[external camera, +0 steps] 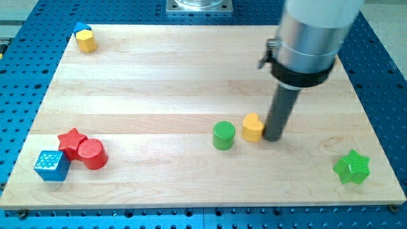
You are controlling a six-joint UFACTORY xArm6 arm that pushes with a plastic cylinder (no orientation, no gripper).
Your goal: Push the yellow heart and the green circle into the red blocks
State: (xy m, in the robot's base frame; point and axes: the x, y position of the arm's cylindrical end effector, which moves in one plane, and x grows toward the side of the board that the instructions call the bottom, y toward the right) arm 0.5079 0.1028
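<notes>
A: How is the present push best carried out?

B: No jaws are fitted, so nothing is gripped; my tip (273,137) is pressed against the view's right side of the yellow heart (253,127), right of the board's middle and nearer its bottom edge. The green circle (223,135) is set just beside the heart on the view's left, with a slight gap. The red star (72,141) and red cylinder (93,153) are found touching near the bottom-left corner. A steady push toward the view's left, angled slightly to the bottom, is advised, so that both pieces are kept in line and neither is allowed to slip aside.

A: And what is counted?

B: Two red blocks, two yellow (the heart and a yellow block (86,41) at the top-left corner), two green (the circle and a green star (352,166) near the bottom-right corner), and two blue: a blue cube (51,165) by the reds, and a blue block (81,27) glimpsed behind the corner yellow.
</notes>
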